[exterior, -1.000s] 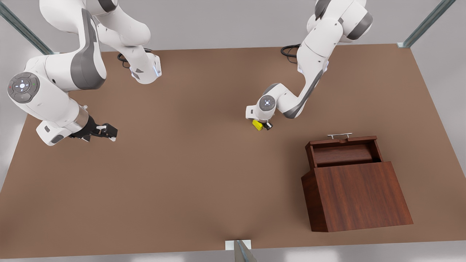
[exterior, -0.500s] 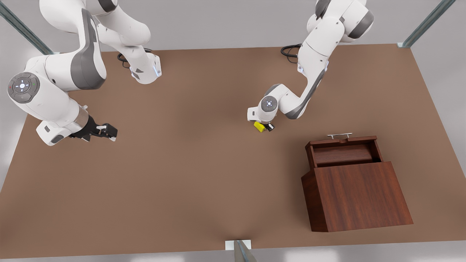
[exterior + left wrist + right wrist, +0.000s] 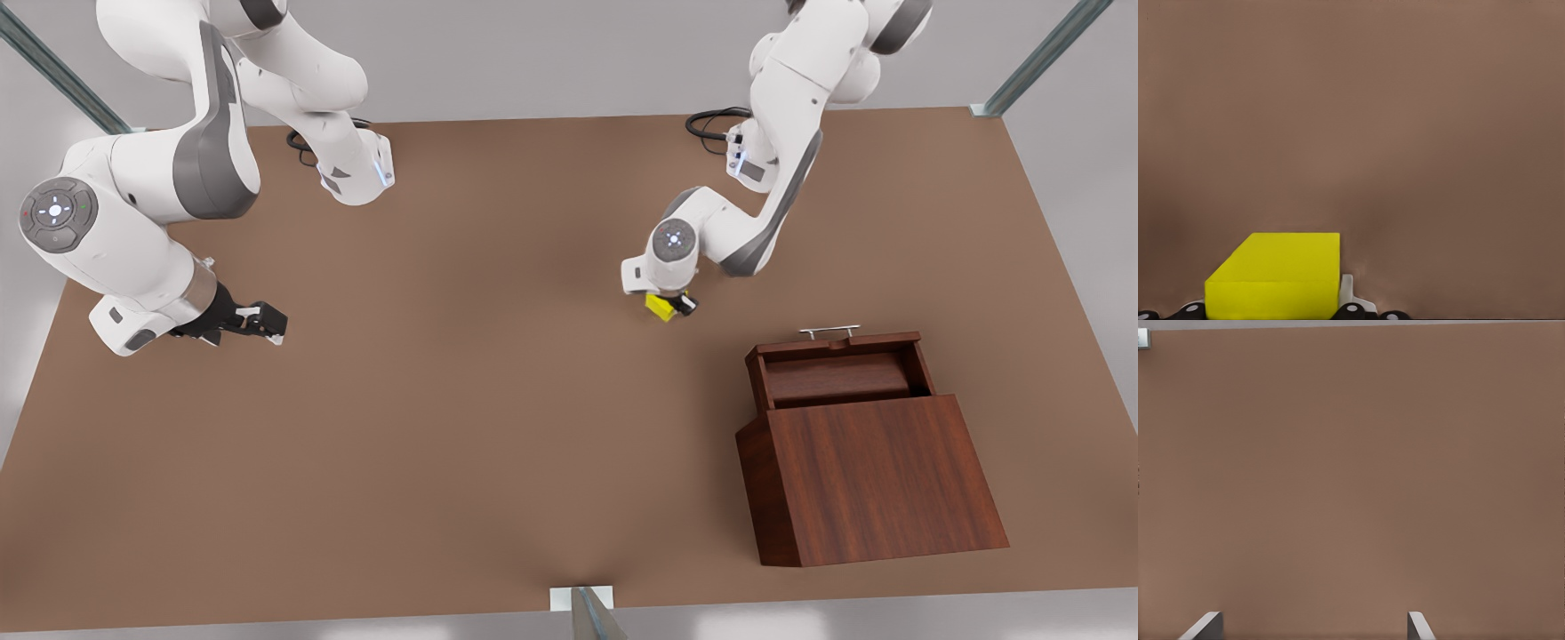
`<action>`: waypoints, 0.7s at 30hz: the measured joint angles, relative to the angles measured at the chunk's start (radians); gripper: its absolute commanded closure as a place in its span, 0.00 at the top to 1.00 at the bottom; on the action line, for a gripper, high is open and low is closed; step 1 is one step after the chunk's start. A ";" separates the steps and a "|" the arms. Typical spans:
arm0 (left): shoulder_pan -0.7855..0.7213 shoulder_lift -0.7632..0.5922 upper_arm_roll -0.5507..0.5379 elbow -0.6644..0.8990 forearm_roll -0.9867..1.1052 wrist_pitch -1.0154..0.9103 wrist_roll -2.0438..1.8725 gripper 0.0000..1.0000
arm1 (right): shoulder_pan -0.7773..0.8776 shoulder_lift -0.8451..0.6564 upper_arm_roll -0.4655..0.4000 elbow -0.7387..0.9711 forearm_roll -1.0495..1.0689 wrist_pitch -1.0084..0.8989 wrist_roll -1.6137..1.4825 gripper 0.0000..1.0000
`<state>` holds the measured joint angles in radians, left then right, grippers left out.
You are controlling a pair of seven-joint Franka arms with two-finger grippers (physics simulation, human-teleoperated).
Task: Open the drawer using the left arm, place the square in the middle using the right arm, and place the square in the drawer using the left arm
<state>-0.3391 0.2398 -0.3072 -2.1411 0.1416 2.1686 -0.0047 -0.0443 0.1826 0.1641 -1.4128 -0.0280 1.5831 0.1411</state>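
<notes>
left gripper (image 3: 672, 305): clamped on small bright yellow cube (image 3: 659, 306), above brown tabletop (image 3: 462, 400), left of pulled-out dark wooden drawer (image 3: 836, 373)
right gripper (image 3: 258, 322): waits far left, fingers (image 3: 1205, 628) spread wide

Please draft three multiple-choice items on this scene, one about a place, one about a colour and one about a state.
1. Where is the square?
A. inside the drawer
B. in the left pincer, above the tabletop
C. on top of the cabinet

2. What colour is the square?
A. yellow
B. blue
C. red

3. How does the drawer stand?
A. pushed shut
B. pulled open and empty
C. pulled open with a cube inside

Answers:
1 B: the left pincer grips it over the bare tabletop, short of the cabinet.
2 A: it shows bright yellow in the left wrist view.
3 B: its tray sits out and bare.

The right pincer waits, open, at the front view's left.
</notes>
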 measured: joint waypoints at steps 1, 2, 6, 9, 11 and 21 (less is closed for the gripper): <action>0.013 -0.027 0.014 0.041 -0.004 -0.081 -0.032 0.69 | -0.001 0.000 0.000 0.000 0.000 0.000 0.000 1.00; 0.031 -0.055 0.025 0.077 -0.007 -0.125 -0.086 0.69 | 0.000 0.000 -0.001 0.000 0.000 0.000 0.000 1.00; 0.237 -0.090 0.032 0.235 -0.019 -0.230 -0.209 0.69 | -0.001 0.000 0.000 0.000 0.000 0.000 0.000 1.00; 0.335 -0.084 0.097 0.286 -0.027 -0.219 -0.272 0.69 | 0.000 0.001 -0.001 0.000 0.000 0.000 0.000 1.00; 0.407 -0.040 0.102 0.293 -0.033 -0.197 -0.261 0.69 | 0.000 0.001 -0.002 0.000 0.000 0.000 0.000 1.00; 0.482 0.061 0.103 0.292 -0.037 -0.087 -0.250 1.00 | 0.000 0.002 -0.002 0.000 0.000 0.000 0.002 1.00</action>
<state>0.1432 0.3005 -0.2040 -1.8489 0.1046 2.0816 -0.2547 -0.0445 0.1842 0.1625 -1.4128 -0.0276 1.5831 0.1427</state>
